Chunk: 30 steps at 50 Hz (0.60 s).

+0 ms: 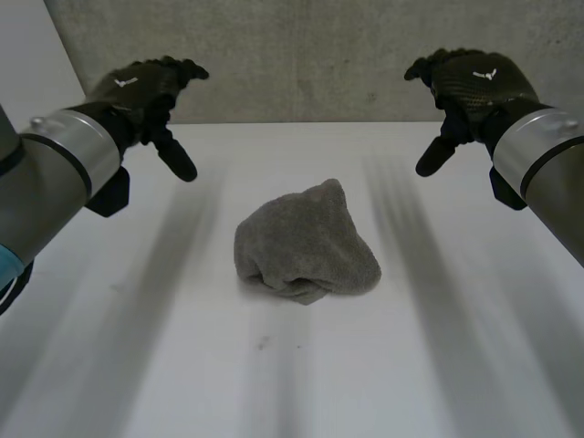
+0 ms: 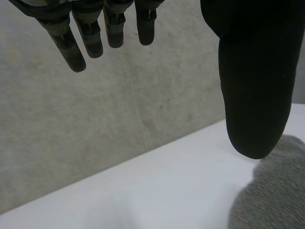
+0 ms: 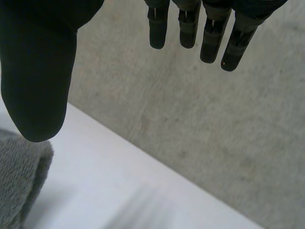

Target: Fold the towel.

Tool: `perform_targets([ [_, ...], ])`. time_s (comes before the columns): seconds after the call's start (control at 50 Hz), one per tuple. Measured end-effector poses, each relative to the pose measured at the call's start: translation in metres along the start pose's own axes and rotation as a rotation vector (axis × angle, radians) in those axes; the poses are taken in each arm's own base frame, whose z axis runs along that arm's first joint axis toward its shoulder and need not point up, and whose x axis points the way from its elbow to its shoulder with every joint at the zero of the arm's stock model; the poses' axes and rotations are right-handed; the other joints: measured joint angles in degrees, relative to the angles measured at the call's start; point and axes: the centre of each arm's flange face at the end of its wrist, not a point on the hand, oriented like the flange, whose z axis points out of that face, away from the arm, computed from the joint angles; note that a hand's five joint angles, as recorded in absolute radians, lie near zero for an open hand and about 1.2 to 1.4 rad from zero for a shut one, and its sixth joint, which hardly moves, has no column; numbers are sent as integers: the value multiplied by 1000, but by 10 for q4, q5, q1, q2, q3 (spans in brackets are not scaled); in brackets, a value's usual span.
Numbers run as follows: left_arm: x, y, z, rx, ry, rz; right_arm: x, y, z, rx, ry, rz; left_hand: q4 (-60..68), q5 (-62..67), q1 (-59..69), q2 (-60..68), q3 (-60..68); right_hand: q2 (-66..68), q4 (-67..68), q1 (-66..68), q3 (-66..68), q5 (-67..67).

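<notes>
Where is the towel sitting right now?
In the head view the towel lies bunched in a heap at the middle of the white table, between the raised left hand and right hand, touched by neither.
</notes>
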Motion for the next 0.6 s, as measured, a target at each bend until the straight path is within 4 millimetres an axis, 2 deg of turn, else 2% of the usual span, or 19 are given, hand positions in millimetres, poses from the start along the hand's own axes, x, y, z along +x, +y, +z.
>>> perform_targets([
  [0.18, 5, 30, 17, -81, 76, 24, 6, 31, 15, -103, 9, 153, 0, 0, 0, 0, 0, 0, 0, 0, 0, 0],
  [0.28, 9, 65, 31, -164, 131, 74, 1, 72, 22, -219, 2, 324, 0, 0, 0, 0, 0, 0, 0, 0, 0, 0],
  [0.32, 10, 71, 33, -178, 141, 83, -1, 78, 23, -237, -1, 346, 0, 0, 0, 0, 0, 0, 0, 0, 0, 0],
  [0.34, 13, 87, 37, -220, 169, 105, -5, 95, 26, -286, -10, 397, 0, 0, 0, 0, 0, 0, 0, 0, 0, 0],
  [0.38, 14, 101, 40, -253, 192, 122, -10, 110, 27, -326, -20, 434, 0, 0, 0, 0, 0, 0, 0, 0, 0, 0],
  [0.48, 20, 130, 44, -323, 240, 146, -35, 148, 33, -428, -74, 481, 14, 0, 4, 17, 17, 0, 0, 0, 0, 0],
  [0.52, 21, 136, 44, -337, 249, 147, -42, 156, 34, -446, -89, 483, 20, 0, 14, 22, 22, 0, 0, 0, 0, 0],
  [0.56, 24, 143, 44, -355, 261, 147, -49, 164, 38, -458, -107, 480, 95, 65, 89, 96, 95, 89, 78, 77, 80, 77],
  [0.58, 26, 146, 44, -360, 268, 147, -53, 167, 41, -458, -117, 476, 153, 133, 159, 164, 153, 236, 218, 205, 234, 212],
  [0.6, 28, 148, 44, -362, 272, 147, -54, 167, 43, -454, -121, 474, 190, 169, 192, 200, 199, 323, 313, 295, 318, 301],
])
